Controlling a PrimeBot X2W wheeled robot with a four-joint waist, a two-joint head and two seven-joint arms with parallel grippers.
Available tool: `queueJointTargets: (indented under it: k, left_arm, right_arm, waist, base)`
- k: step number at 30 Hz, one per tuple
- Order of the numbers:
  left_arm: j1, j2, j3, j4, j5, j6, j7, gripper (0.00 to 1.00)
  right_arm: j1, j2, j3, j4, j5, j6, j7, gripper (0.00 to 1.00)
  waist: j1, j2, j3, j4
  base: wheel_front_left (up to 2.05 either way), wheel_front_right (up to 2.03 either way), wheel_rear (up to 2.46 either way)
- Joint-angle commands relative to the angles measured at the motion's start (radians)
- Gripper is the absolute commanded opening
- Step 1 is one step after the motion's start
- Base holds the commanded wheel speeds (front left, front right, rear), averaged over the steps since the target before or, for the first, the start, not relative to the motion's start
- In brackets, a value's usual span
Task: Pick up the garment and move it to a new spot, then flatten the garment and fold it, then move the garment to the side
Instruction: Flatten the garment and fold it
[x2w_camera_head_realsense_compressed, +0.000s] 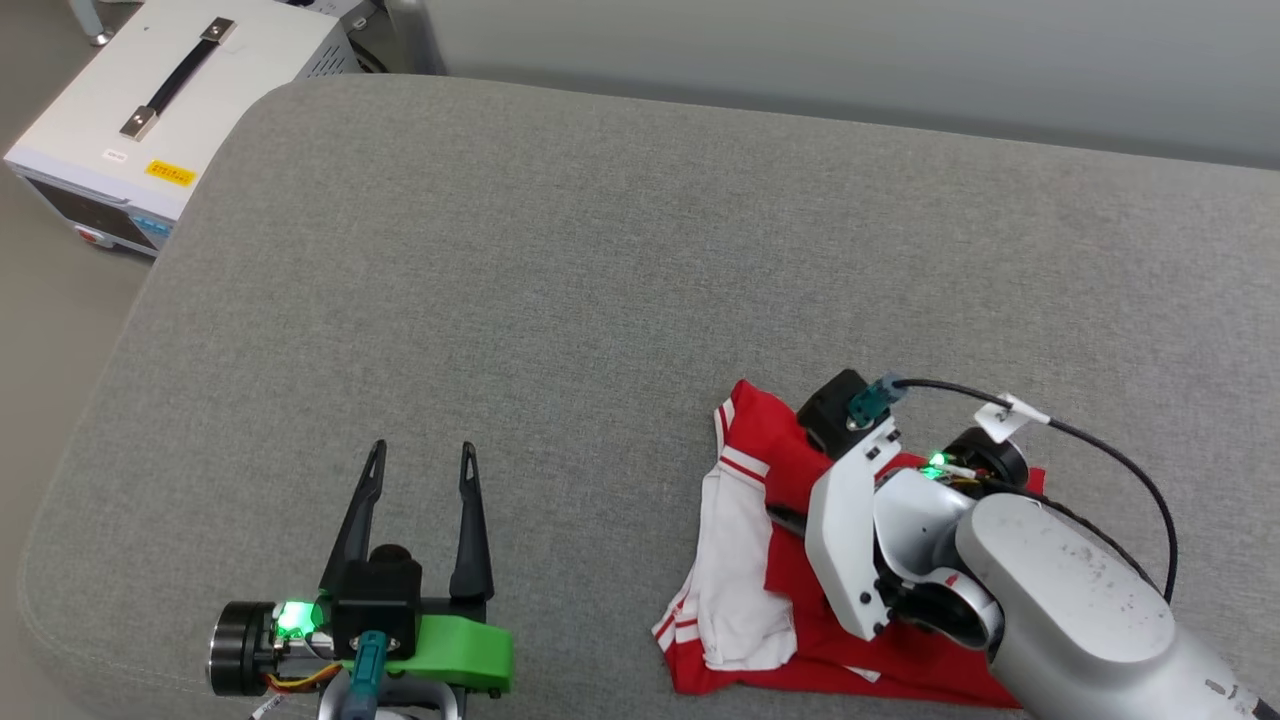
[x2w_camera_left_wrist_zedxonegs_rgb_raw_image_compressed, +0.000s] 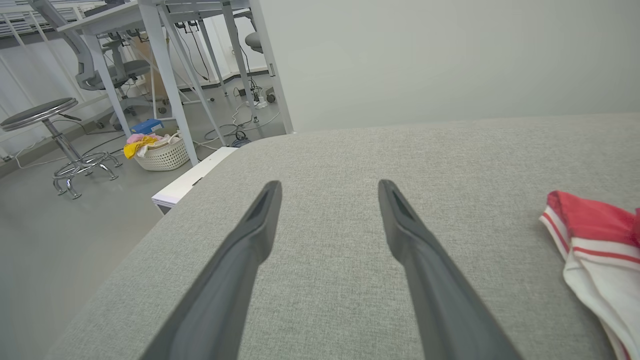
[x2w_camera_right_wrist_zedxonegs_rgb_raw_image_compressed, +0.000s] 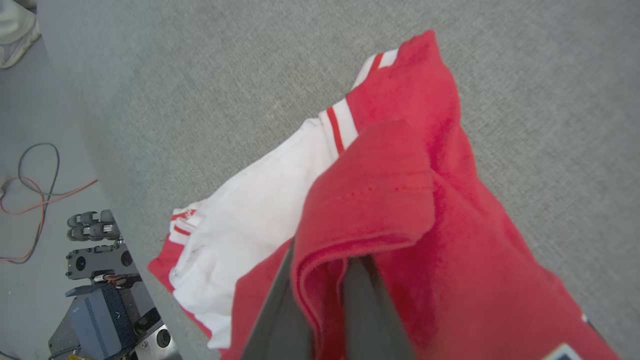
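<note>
Near the front right edge of the grey cushion (x2w_camera_head_realsense_compressed: 600, 250), the garment (x2w_camera_head_realsense_compressed: 745, 560) lies in a crumpled heap. A white sleeve with red-and-white striped trim faces the cushion's middle, and red cloth is bunched behind it. The right gripper (x2w_camera_right_wrist_zedxonegs_rgb_raw_image_compressed: 325, 270) sits on top of this heap, its jaws clamped on a raised fold of the red cloth, which stands up between the two dark fingers (x2w_camera_right_wrist_zedxonegs_rgb_raw_image_compressed: 372, 310) in the right wrist view. The pale right forearm (x2w_camera_head_realsense_compressed: 1070, 590) reaches in from the cushion's front right corner and covers part of the heap. The left gripper (x2w_camera_head_realsense_compressed: 422, 450) hovers over the cushion's front left part, well apart from the garment, its jaws spread wide with only grey fabric showing between them. Just off the cushion's far left corner stands a white box (x2w_camera_head_realsense_compressed: 100, 130) with a black handle, and beyond that same corner a white basket (x2w_camera_left_wrist_zedxonegs_rgb_raw_image_compressed: 162, 155) holds coloured cloth.
</note>
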Motion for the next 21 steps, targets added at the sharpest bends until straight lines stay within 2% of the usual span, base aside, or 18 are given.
queueJointTargets:
  k: [1,5,6,7,8,12,15,21]
  left_arm:
    - [-0.018,-0.006,-0.002,0.003,0.010,-0.006,-0.006,1.00]
    - [-0.022,-0.011,-0.004,0.010,0.010,-0.006,-0.006,1.00]
    - [-0.021,-0.011,-0.003,0.012,0.010,-0.005,-0.006,1.00]
    - [-0.018,-0.011,-0.002,0.013,0.010,-0.005,-0.006,1.00]
    - [-0.014,-0.010,-0.002,0.016,0.010,-0.004,-0.006,1.00]
    - [0.000,-0.002,0.002,0.018,0.011,-0.006,-0.006,1.00]
    - [0.013,0.004,0.004,0.022,0.010,-0.009,-0.006,1.00]
    - [0.032,0.014,0.010,0.019,0.008,-0.013,-0.006,1.00]
  right_arm:
    - [-0.017,0.007,0.024,0.035,-0.011,-0.001,-0.008,0.00]
    - [-0.028,0.009,0.096,0.115,-0.023,-0.001,-0.034,0.00]
    - [-0.026,0.010,0.101,0.125,-0.016,-0.001,-0.051,0.06]
    - [-0.024,0.011,0.103,0.132,-0.008,-0.001,-0.069,0.36]
    - [-0.025,0.004,0.108,0.132,-0.007,-0.001,-0.102,1.00]
    - [-0.024,-0.040,0.110,0.087,-0.034,-0.001,-0.231,1.00]
    - [-0.006,-0.080,0.069,0.034,-0.055,-0.001,-0.325,1.00]
    - [0.085,-0.126,-0.110,-0.052,-0.141,-0.001,-0.504,1.00]
  waist:
    - [0.0000,0.0000,0.008,0.006]
    - [0.0000,0.0000,0.008,0.010]
    - [0.0000,0.0000,0.003,0.008]
    - [0.0000,0.0000,-0.002,0.005]
    - [0.0000,0.0000,-0.011,0.003]
    - [0.0000,0.0000,-0.047,-0.016]
    - [0.0000,0.0000,-0.071,-0.035]
    - [0.0000,0.0000,-0.106,-0.075]
  base:
    - [0.00,0.00,0.00]
    - [0.00,0.00,0.00]
    - [0.00,0.00,0.00]
    - [0.00,0.00,0.00]
    - [0.00,0.00,0.00]
    - [0.00,0.00,0.00]
    - [0.00,0.00,0.00]
    - [0.00,0.00,0.00]
